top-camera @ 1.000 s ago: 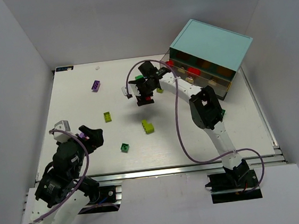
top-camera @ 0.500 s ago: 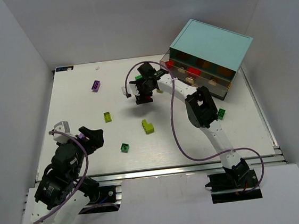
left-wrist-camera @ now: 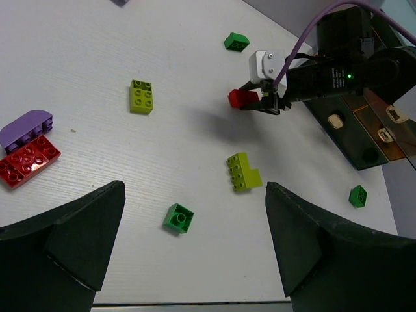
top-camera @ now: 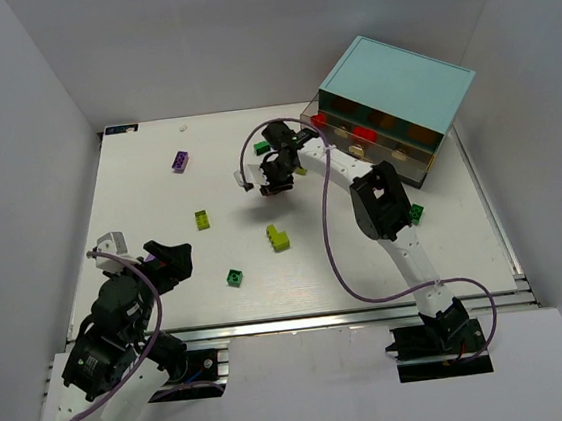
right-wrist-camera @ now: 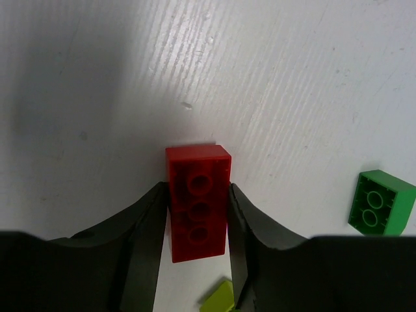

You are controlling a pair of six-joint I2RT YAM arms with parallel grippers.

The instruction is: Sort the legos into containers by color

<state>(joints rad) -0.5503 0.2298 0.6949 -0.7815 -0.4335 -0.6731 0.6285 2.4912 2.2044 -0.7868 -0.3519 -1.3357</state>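
Note:
My right gripper [right-wrist-camera: 197, 224] is down on the table at mid-back, shut on a red lego [right-wrist-camera: 198, 201] with one finger against each long side; the brick rests on the table. In the left wrist view the same red lego [left-wrist-camera: 242, 98] pokes out under that gripper. Loose legos lie about: purple [top-camera: 181, 162], lime [top-camera: 202, 219], an L-shaped lime one [top-camera: 279, 237], green [top-camera: 235, 277]. The containers [top-camera: 369, 141] are brown drawers in a cabinet with a light-blue top [top-camera: 393, 83]. My left gripper [top-camera: 165, 258] hovers open at the near left, holding nothing.
A green lego [right-wrist-camera: 380, 203] and a lime one [right-wrist-camera: 218, 299] lie close to the right gripper. Under the left wrist are a flat red lego [left-wrist-camera: 27, 160] and a purple one [left-wrist-camera: 26, 127]. Another green lego [top-camera: 417, 212] sits by the right forearm.
The right gripper's jaws have closed in onto the red lego. The left arm has stayed in place, still open.

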